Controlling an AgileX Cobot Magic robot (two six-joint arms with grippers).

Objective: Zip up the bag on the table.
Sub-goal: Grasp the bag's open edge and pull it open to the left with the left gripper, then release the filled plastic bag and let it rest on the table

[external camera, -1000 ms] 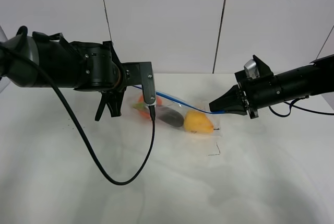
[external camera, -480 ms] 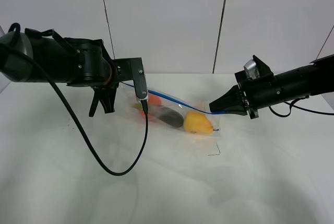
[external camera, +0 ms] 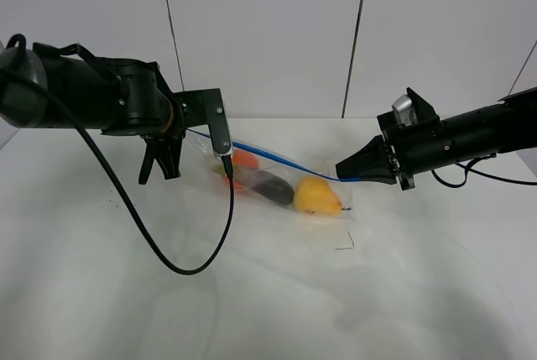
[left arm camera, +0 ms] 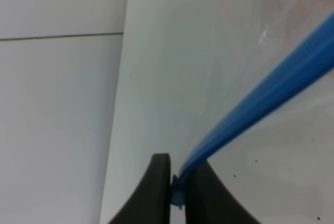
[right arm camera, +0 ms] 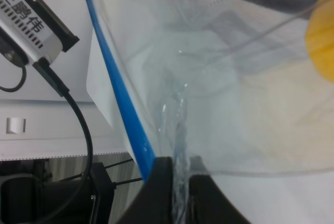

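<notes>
Exterior high, left pincer [left arm camera: 176, 182], right pincer [external camera: 340, 174] clamping bag [external camera: 285, 185]

The left arm [external camera: 84, 96] is bulky and matte black, with a looping black cable [external camera: 232, 205] plugged into its grey camera block [external camera: 216, 121]. The black right tool [external camera: 340, 169] tapers wedge-like.

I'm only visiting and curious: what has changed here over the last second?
The left gripper, pinched shut on the blue zipper strip of the bag, slid left along it, away from the right gripper. The right gripper stayed clamped on the other end, and the bag lies where it was.
</notes>
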